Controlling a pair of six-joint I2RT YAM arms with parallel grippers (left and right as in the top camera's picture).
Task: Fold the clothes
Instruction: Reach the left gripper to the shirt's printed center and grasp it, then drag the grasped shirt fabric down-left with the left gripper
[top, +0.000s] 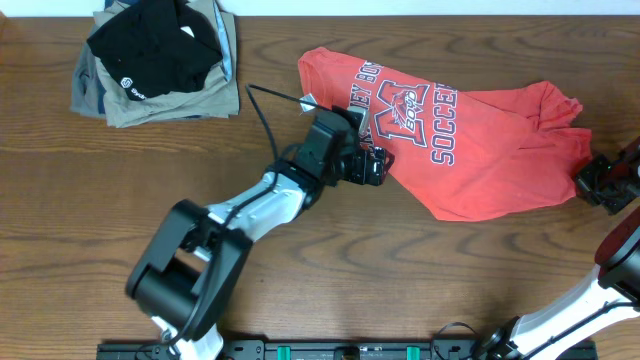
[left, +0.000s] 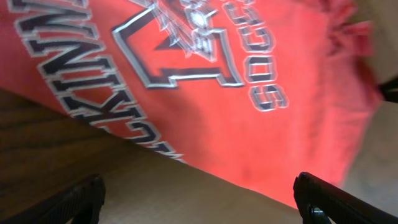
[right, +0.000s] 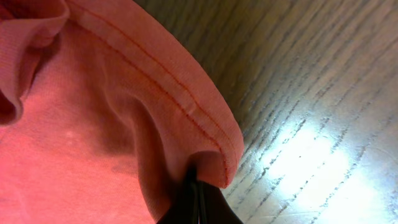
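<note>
Wood-grain brown table fills the overhead view. The red-orange T-shirt lies rumpled on its right half, print side up. The chest lettering is partly lost in folds, and only "SOCCER" and a large emblem read clearly. Its right end bunches into creases, so the sleeves and the hem there are hard to tell apart.

At the far left corner sits a pile of folded clothes, cut off by the top edge of the picture. A black garment with a small white logo lies on top of a khaki-grey garment.

The left gripper is at the shirt's lower left edge. Its wrist view shows both fingers spread wide at the bottom corners, holding nothing, and that picture is blurred.

The right gripper is at the shirt's right end and partly out of frame overhead. Its wrist view shows the jaws closed tight on a stitched hem fold, with the fingertips mostly buried under cloth.
</note>
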